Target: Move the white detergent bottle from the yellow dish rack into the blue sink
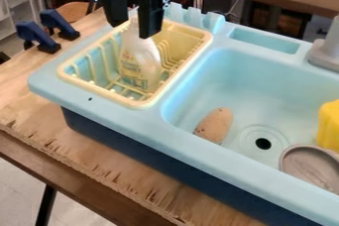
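A: What did the gripper [132, 30] do at the upper left of the camera view?
B: It hung over the drying rack [99, 91], pointing down. Its jaws stood spread, with the top of the white bottle [140, 60] in line with the gap; whether they touched it could not be told.
A: And the position of the bottle?
B: It stood nearly upright inside the pale yellow rack, which was set into the left part of the light blue sink unit [46, 84].
A: Which objects occupied the basin [252, 76]?
B: A brown, speckled oval object [214, 125] lay to the left of the drain [263, 143]. A round grey dish [314, 165] and a yellow object [329, 126] lay toward the right.
A: And the surroundings?
B: The unit rested on a wooden table [20, 106], with two dark blue clamps [34, 36] near its far left corner.
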You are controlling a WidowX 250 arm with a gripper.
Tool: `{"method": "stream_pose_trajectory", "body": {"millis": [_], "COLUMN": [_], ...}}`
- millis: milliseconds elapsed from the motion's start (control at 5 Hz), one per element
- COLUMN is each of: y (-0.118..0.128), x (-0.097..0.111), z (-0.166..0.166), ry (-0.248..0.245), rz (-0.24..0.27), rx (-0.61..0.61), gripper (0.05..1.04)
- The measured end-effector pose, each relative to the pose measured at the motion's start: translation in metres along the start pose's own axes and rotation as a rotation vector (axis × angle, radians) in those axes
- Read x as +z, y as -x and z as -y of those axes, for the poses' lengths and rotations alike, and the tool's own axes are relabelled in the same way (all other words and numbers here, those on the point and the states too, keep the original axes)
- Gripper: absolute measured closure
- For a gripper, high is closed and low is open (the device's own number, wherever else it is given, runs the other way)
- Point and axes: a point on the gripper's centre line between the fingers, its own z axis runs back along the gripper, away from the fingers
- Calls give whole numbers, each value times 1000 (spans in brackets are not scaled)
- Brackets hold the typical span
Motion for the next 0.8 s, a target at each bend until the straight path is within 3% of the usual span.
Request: {"method": "stream_pose_trajectory", "body": {"millis": [400, 600, 800], "y": [-3, -5, -5], "x": [-5, -6, -6], "z": [-3, -3, 0], "ry": [4, 5, 8], "rz": [5, 13, 9], "rx": [-4, 3, -2], "gripper": [608, 702, 706]}}
